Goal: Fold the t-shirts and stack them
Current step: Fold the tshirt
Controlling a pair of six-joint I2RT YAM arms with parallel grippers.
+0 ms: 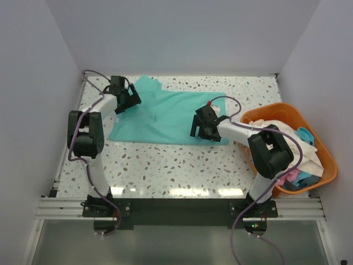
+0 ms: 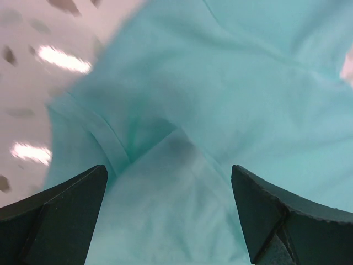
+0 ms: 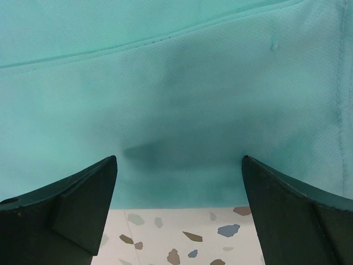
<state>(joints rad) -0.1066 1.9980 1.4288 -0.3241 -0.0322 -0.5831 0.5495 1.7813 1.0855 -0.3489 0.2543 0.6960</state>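
Observation:
A teal t-shirt (image 1: 165, 115) lies spread flat on the speckled table. My left gripper (image 1: 128, 99) is open and hovers over its far left part, by a sleeve; the left wrist view shows teal cloth (image 2: 182, 138) with a sleeve hem between the open fingers (image 2: 60, 215). My right gripper (image 1: 199, 128) is open over the shirt's right near edge; the right wrist view shows the flat shirt edge (image 3: 176, 138) and bare table below it. Neither gripper holds cloth. Cream-white (image 1: 273, 128), pink (image 1: 287, 178) and light blue (image 1: 304, 175) shirts lie piled in the basket.
An orange oval basket (image 1: 330, 165) stands at the table's right edge, beside the right arm. The speckled tabletop (image 1: 165, 165) runs in front of the shirt. White walls enclose the back and both sides. A black rail carries the arm bases at the near edge.

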